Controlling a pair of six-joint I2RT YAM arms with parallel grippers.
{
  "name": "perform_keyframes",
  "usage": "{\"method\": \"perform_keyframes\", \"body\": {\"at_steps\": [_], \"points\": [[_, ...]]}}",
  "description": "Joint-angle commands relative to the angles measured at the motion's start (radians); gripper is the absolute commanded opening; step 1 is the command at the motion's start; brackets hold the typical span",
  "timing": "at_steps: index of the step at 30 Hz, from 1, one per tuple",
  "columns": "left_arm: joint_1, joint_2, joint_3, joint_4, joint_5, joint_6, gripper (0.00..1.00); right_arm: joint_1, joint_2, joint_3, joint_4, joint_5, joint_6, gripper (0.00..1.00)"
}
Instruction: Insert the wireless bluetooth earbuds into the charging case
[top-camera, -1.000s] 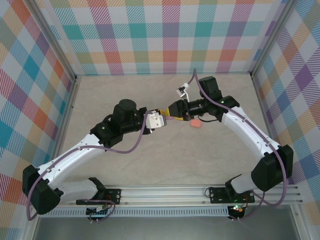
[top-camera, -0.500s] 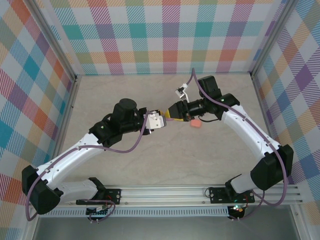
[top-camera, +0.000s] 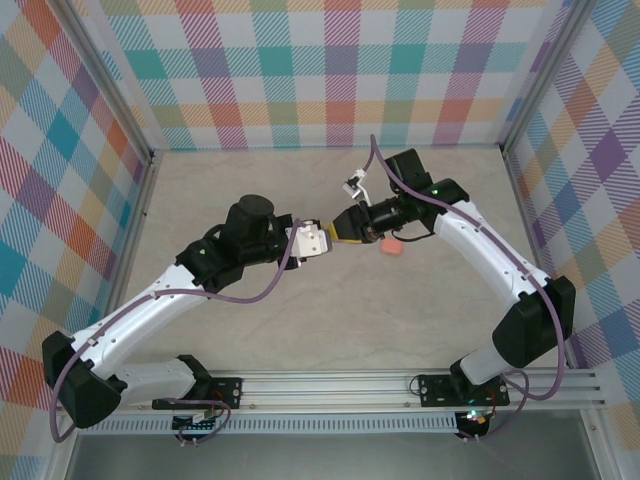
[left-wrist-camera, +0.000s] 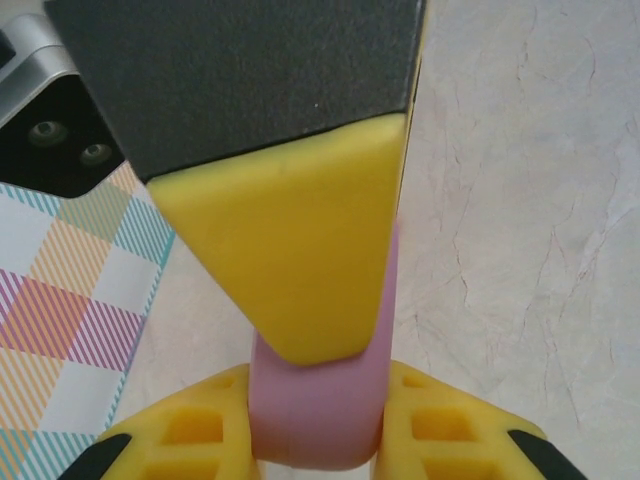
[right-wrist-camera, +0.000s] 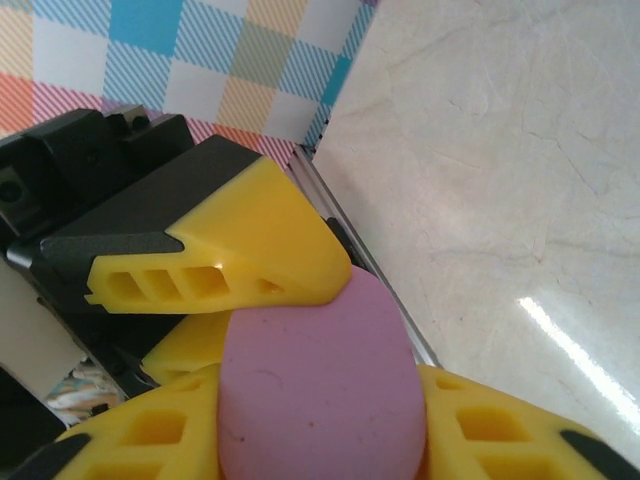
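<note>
The pink rounded case (right-wrist-camera: 315, 385), smooth and pebble-shaped, sits pinched between the fingers of the left gripper (left-wrist-camera: 318, 445), which is closed narrowly on one end of it. The right gripper (right-wrist-camera: 318, 455) meets it nose to nose from the opposite side, clamped across the same case, with one yellow fingertip (left-wrist-camera: 290, 250) lying over the case's face just ahead of the left fingers. The case therefore hangs between the two grippers, apparently lifted off the table (top-camera: 300, 320). It looks light, hard-shelled and glossy, so it is likely to slip or twist under the pads. The broad, flatter faces seem the safest place to press, leaving the lid seam free. A salmon-orange piece (top-camera: 392, 245) lies on the table just beside the right gripper, on its outer side
</note>
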Motion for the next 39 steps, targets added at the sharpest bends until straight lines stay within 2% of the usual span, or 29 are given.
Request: {"method": "perform_keyframes", "body": {"at_steps": [1,4,5,7,10,16,20,23,26,29,33,36,39], "points": [[-0.01,-0.005,0.025,0.019,-0.011,-0.02,0.31,0.007,-0.019,0.016,-0.013,0.021,-0.052,0.29],[-0.01,-0.017,0.012,0.029,-0.027,-0.071,0.56,0.007,-0.061,-0.017,0.039,0.034,-0.109,0.23],[-0.009,-0.027,0.0,0.076,-0.031,-0.092,0.67,0.007,-0.077,-0.028,0.057,0.04,-0.136,0.21],[-0.004,-0.049,-0.028,0.117,-0.031,-0.136,1.0,0.007,-0.105,-0.039,0.078,0.059,-0.188,0.19],[0.02,-0.087,-0.068,0.176,-0.009,-0.239,1.0,0.007,-0.141,-0.046,0.092,0.105,-0.277,0.18],[0.158,-0.142,-0.12,0.29,0.165,-0.64,1.0,0.007,-0.227,-0.11,0.177,0.196,-0.489,0.17],[0.214,-0.196,-0.191,0.392,0.21,-0.81,1.0,0.006,-0.285,-0.177,0.272,0.193,-0.613,0.17],[0.28,-0.171,-0.189,0.443,0.448,-0.934,1.0,0.007,-0.319,-0.223,0.345,0.16,-0.691,0.16],[0.289,-0.155,-0.23,0.591,0.6,-0.99,0.97,0.007,-0.34,-0.257,0.398,0.094,-0.761,0.16],[0.289,-0.152,-0.29,0.754,0.629,-1.035,0.91,0.007,-0.341,-0.261,0.429,0.038,-0.784,0.16],[0.288,-0.095,-0.282,0.811,0.711,-1.051,0.77,0.005,-0.317,-0.254,0.483,-0.037,-0.756,0.15],[0.281,-0.072,-0.269,0.828,0.752,-1.036,0.76,0.006,-0.287,-0.242,0.514,-0.081,-0.734,0.14],[0.255,-0.074,-0.261,0.762,0.774,-0.922,0.76,0.006,-0.253,-0.217,0.515,-0.127,-0.72,0.13]]}}
